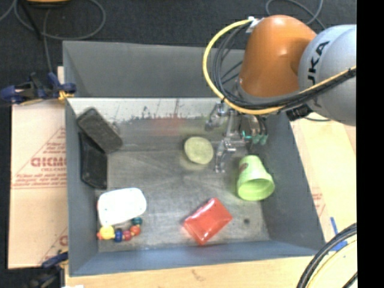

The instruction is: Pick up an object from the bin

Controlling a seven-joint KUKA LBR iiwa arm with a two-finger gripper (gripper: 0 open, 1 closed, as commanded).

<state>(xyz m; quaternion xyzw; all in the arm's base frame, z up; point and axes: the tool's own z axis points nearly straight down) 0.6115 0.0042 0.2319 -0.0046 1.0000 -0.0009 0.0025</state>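
The orange cover (pixel 273 56) on the wrist and its looped cables (pixel 206 59) leave the gripper's metal fingers plainly in view, and nothing is in its grasp. It hangs low near the back wall of the bin (pixel 150 71), between a pale green disc (pixel 198 150) just to the view's left and a green cup (pixel 254 177) lying on its side just to the view's right. A red packet (pixel 207 220) lies near the front wall. At front left sits a white oval thing (pixel 122 204), with coloured beads (pixel 120 231) touching its lower edge. Against the left wall a black block (pixel 99 128) overlaps a black slab (pixel 93 161). The bin's grey floor is scuffed, its back wall scratched. Beyond the bin, thin cords trail over a dark floor (pixel 150 11).
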